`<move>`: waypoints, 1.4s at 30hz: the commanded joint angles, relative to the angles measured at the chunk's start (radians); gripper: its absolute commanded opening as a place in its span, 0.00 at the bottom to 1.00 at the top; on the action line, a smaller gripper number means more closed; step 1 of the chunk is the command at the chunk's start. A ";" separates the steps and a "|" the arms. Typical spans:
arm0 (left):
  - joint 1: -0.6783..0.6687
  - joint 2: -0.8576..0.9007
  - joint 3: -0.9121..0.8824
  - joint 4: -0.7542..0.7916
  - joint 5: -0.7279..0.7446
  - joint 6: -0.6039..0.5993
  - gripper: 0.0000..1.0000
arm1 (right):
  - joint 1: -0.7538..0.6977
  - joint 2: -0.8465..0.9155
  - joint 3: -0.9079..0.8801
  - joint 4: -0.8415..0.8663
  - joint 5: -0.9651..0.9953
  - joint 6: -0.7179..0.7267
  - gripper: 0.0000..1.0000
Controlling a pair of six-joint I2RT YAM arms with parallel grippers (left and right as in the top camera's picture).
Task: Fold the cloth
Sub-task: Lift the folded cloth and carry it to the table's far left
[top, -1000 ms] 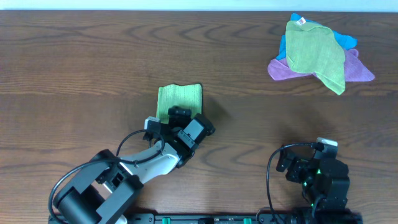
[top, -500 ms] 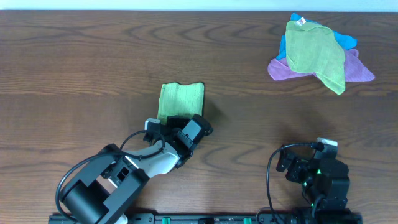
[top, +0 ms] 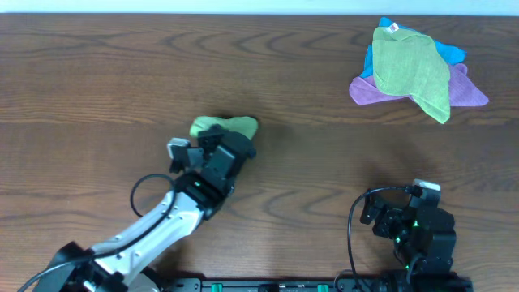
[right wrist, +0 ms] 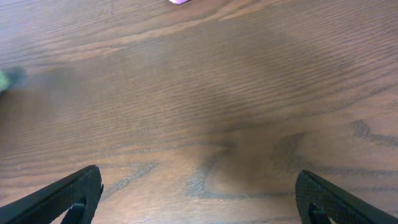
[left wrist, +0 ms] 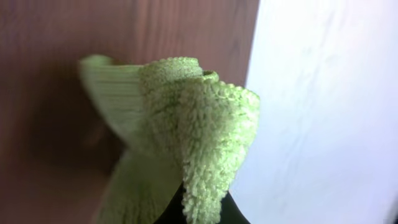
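Note:
The lime-green cloth (top: 225, 126) hangs bunched above the middle of the wooden table, held in my left gripper (top: 220, 143). In the left wrist view a fluffy edge of the cloth (left wrist: 205, 137) is pinched between the dark jaws at the bottom of the frame and hangs lifted off the table. My left gripper (left wrist: 202, 211) is shut on that edge. Near the front right, my right gripper (right wrist: 199, 199) stands wide open over bare wood, its fingertips (right wrist: 68, 193) far apart with nothing between them.
A pile of other cloths sits at the back right: an olive-green cloth (top: 413, 69) with a small tag on top of a purple cloth (top: 369, 91) and a blue cloth (top: 450, 53). The right arm's base (top: 413, 231) is at the front right.
My left gripper has closed on the near edge of the cloth and moved away from the front edge with it. The flat folded rectangle is now bunched up. The right arm has not moved.

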 commanded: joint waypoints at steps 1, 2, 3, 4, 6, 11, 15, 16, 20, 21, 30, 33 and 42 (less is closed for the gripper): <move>0.080 -0.003 0.014 0.027 -0.027 -0.028 0.06 | 0.007 -0.006 -0.008 0.001 -0.004 -0.012 0.99; 0.108 0.000 0.014 0.058 -0.024 0.009 0.06 | 0.007 -0.006 -0.008 0.001 -0.004 -0.012 0.99; 0.135 0.008 0.018 0.098 -0.024 0.064 0.06 | 0.007 -0.006 -0.008 0.001 -0.004 -0.012 0.99; 0.166 0.018 0.026 0.137 -0.024 0.120 0.06 | 0.007 -0.006 -0.008 0.001 -0.004 -0.011 0.99; 0.220 0.047 0.065 0.172 -0.023 0.188 0.06 | 0.007 -0.006 -0.008 0.001 -0.004 -0.012 0.99; 0.325 0.179 0.238 0.172 0.044 0.326 0.06 | 0.007 -0.006 -0.008 0.001 -0.004 -0.012 0.99; 0.390 0.349 0.446 0.172 0.081 0.418 0.06 | 0.007 -0.006 -0.008 0.001 -0.004 -0.011 0.99; 0.400 0.380 0.487 0.172 0.081 0.447 0.06 | 0.007 -0.006 -0.008 0.002 -0.004 -0.011 0.99; 0.452 0.496 0.633 0.182 0.137 0.521 0.06 | 0.007 -0.006 -0.008 0.001 -0.004 -0.012 0.99; 0.463 0.520 0.654 0.195 0.162 0.540 0.06 | 0.007 -0.006 -0.008 0.001 -0.004 -0.012 0.99; 0.516 0.663 0.718 0.225 0.329 0.769 0.06 | 0.007 -0.006 -0.008 0.001 -0.004 -0.012 0.99; 0.516 0.683 0.718 0.222 0.359 0.847 0.06 | 0.007 -0.006 -0.008 0.002 -0.004 -0.012 0.99; 0.520 0.697 0.718 0.049 0.372 0.890 0.06 | 0.007 -0.006 -0.008 0.001 -0.004 -0.012 0.99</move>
